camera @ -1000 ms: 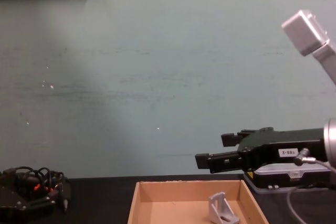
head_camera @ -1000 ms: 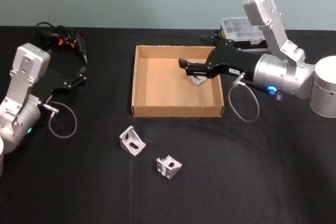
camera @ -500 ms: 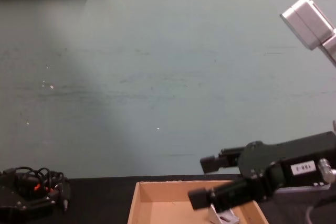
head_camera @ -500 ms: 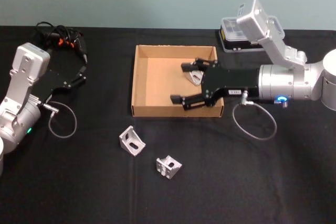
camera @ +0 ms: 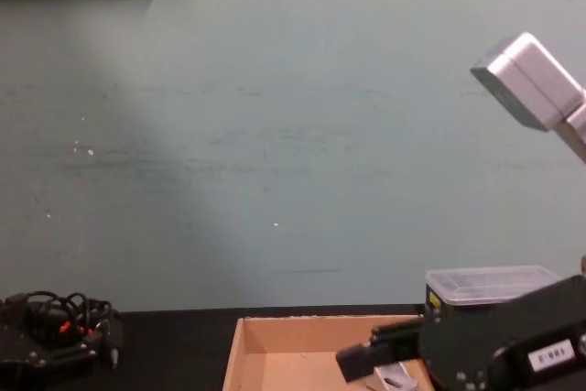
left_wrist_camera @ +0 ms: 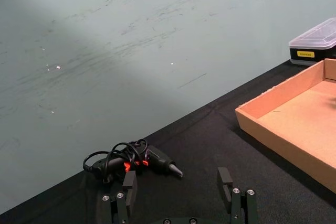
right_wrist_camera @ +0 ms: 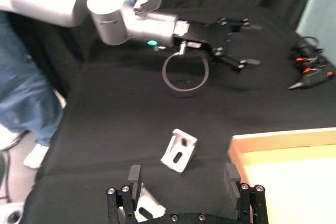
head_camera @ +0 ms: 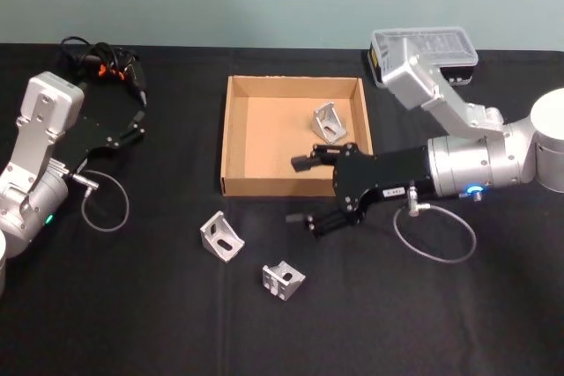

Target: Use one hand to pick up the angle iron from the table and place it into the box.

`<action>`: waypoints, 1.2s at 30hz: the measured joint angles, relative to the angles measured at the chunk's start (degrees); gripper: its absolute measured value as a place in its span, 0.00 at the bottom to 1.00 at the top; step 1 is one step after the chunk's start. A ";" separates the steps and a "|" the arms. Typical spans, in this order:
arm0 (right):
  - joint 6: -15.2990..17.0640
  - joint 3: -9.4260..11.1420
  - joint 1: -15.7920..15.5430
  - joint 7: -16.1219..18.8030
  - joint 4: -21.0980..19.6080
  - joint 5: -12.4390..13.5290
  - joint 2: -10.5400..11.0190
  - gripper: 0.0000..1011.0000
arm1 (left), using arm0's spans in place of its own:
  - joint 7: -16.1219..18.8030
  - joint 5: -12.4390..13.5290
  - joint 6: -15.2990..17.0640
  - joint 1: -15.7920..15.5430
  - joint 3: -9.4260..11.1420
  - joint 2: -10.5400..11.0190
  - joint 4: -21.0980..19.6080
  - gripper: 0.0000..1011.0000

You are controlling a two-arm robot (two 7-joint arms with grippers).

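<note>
Silver L-shaped metal angle iron [head_camera: 221,236] is spotted on the black bench [head_camera: 132,323], left of the empty, spread-open right pincer [head_camera: 296,190], with the left pincer [head_camera: 134,121] parked open farther off.

the right gripper [head_camera: 304,191] has left the inside of the box [head_camera: 264,187]. a second ago it hangs over the far right part of the tray, directly above the angle iron [head_camera: 328,122]; half a second ago it is over the near right corner. now it is out in front of the near wall, one finger just inside that wall and the other over the table [head_camera: 132,323]. its wrist has rolled, so the spread fingers lie side by side in the head view instead of stacked. the angle iron is now uncovered. in the chest view the gripper has dropped to the bottom right corner, and the clear-lidded case [camera: 490,283] now shows above it.
</note>
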 joint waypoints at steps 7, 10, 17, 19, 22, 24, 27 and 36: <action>-0.90 -2.69 0.91 2.54 0.57 -0.31 0.70 0.99 | 0.00 0.00 0.00 0.00 0.00 0.00 0.00 0.99; -1.49 -4.06 1.29 3.45 0.61 -0.77 1.13 0.99 | 0.00 0.00 0.00 0.00 0.00 0.00 0.00 0.99; -2.27 -5.77 1.43 3.62 0.28 -1.32 1.66 0.99 | 0.00 0.00 0.00 0.00 0.00 0.00 0.00 0.99; -2.45 -6.34 1.43 3.58 0.18 -1.51 1.73 0.99 | 0.00 0.00 0.00 0.00 0.00 0.00 0.00 0.99; -2.64 -7.08 1.40 3.21 0.12 -1.72 1.75 0.99 | 0.00 0.00 0.00 0.00 0.00 0.00 0.00 0.99; -2.73 -7.56 1.39 3.05 0.12 -1.89 1.72 0.99 | 0.00 0.00 0.00 0.00 0.00 0.00 0.00 0.99; -2.95 -8.46 1.44 2.74 0.27 -2.19 1.64 0.99 | 0.00 0.00 0.00 0.00 0.00 0.00 0.00 0.99; -3.52 -11.07 1.94 2.30 0.97 -2.92 1.24 0.99 | 0.00 0.00 0.00 0.00 0.00 0.00 0.00 0.99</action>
